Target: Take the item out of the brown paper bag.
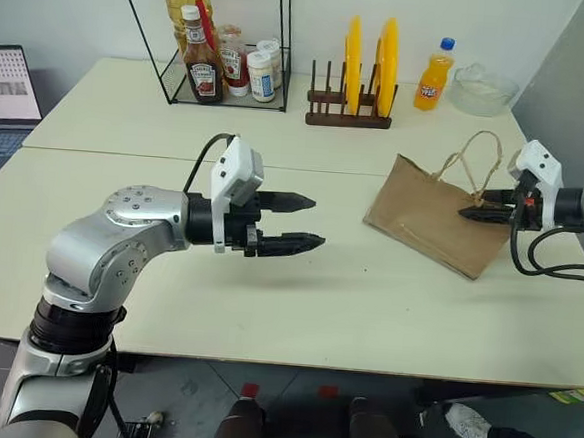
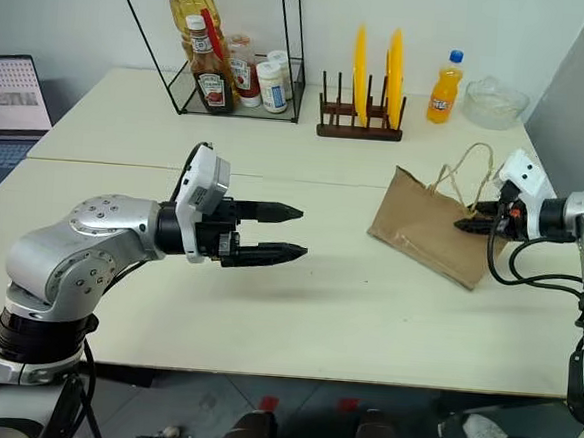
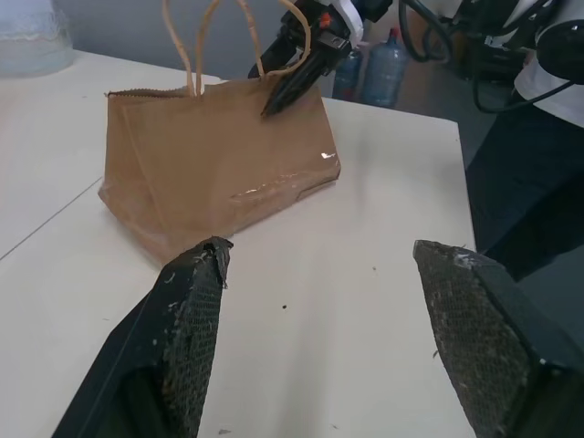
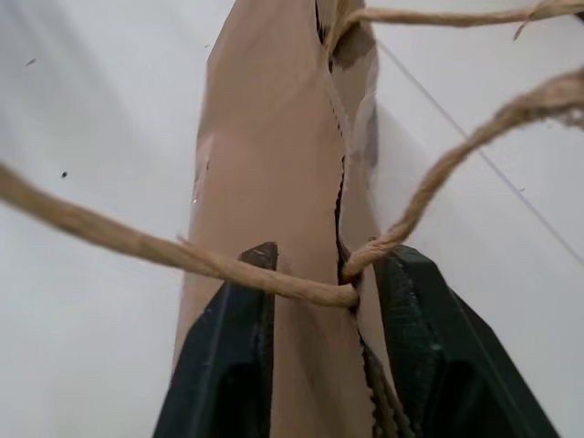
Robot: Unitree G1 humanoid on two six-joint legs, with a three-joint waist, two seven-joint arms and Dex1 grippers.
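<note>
Brown creased kraft paper bag [image 1: 432, 219] with looped cord handles [image 1: 476, 162], slumped on pale table [image 1: 296, 300], right hand closing on mouth rim for steadying. Left hand [image 1: 297, 222] open, hovering well apart. Item unseen, presumably inside.

Can't see inside the brown paper bag [image 1: 427, 220], so whatever's in it is hidden. My right gripper [image 4: 315, 301] fingers get cut off at the pic's edge. Far jar labels too small.
</note>
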